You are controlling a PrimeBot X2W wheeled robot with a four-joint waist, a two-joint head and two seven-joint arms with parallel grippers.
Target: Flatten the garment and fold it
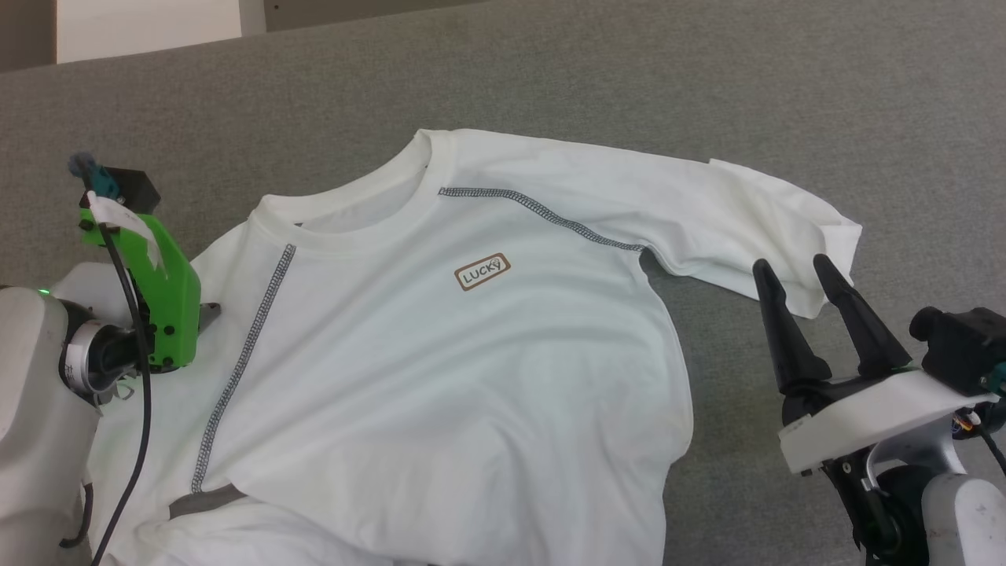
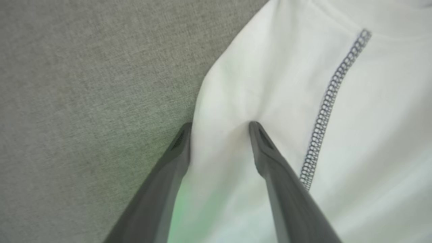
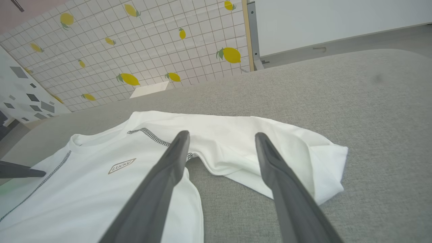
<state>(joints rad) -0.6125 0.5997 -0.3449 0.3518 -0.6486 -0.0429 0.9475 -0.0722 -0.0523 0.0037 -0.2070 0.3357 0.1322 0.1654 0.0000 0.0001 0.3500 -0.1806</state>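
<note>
The garment (image 1: 440,354), a white long-sleeved shirt, lies face up on the grey surface with its LUCKY patch (image 1: 482,271) showing. One sleeve (image 1: 731,220) stretches to the right, its cuff end doubled over. My left arm's green wrist mount (image 1: 169,299) stands over the shirt's left shoulder. In the left wrist view my left gripper (image 2: 219,126) is open and points down at that shoulder edge (image 2: 229,94): one finger on the grey cloth beside it, the other pressing the white fabric. My right gripper (image 1: 794,267) is open and empty, just short of the sleeve cuff (image 3: 324,162).
The grey fabric surface (image 1: 707,94) spreads wide behind and to the right of the shirt. Beyond its far edge stands a tiled wall with lemon prints (image 3: 152,40). The shirt's other sleeve bunches at the bottom left (image 1: 236,534). A left finger (image 3: 20,171) shows in the right wrist view.
</note>
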